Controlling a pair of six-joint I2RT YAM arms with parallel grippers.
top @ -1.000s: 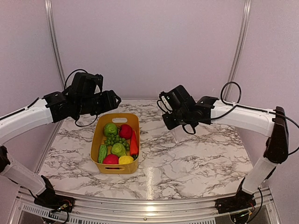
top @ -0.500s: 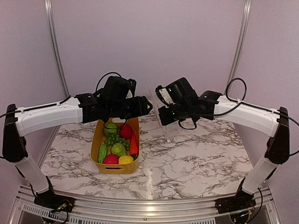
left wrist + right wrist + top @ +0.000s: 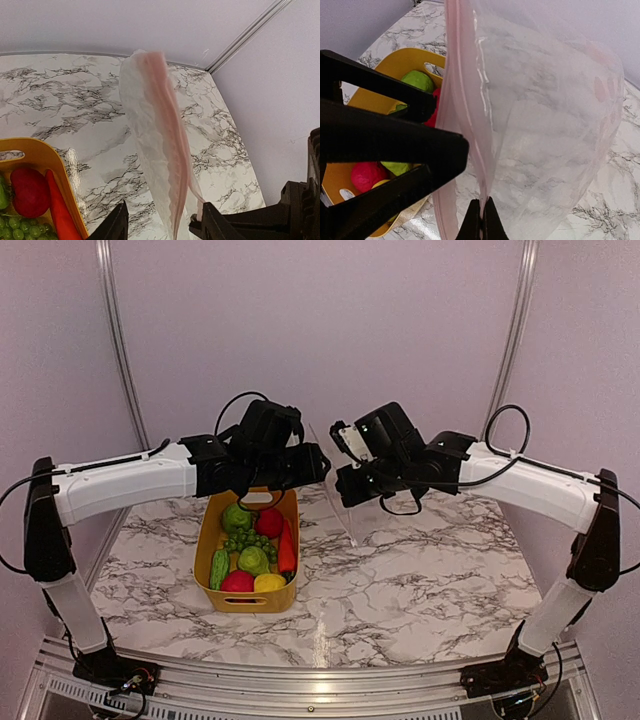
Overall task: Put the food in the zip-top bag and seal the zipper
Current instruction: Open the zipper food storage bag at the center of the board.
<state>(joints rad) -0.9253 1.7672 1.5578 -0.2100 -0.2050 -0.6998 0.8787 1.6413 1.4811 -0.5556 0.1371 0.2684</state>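
The clear zip-top bag [image 3: 346, 516] hangs above the table, pinched at its top edge by my right gripper [image 3: 482, 220], which is shut on it. Its pinkish zipper [image 3: 162, 125] runs down between the spread fingers of my left gripper [image 3: 165, 227], which is open around the bag's mouth edge. In the top view the left gripper [image 3: 322, 465] meets the right gripper [image 3: 338, 490] at mid-table height. The food [image 3: 252, 545], red apples, a carrot, grapes and green pieces, lies in the yellow tub [image 3: 207, 540].
The yellow tub stands on the marble table left of centre, under the left arm. A red apple [image 3: 29, 192] and the carrot [image 3: 60, 212] show on its right side. Pale walls and metal rails close the back and sides.
My left arm has swung right from beside the tub to the bag, and its fingers now straddle the zipper edge. The right gripper has lifted the bag slightly up and left.
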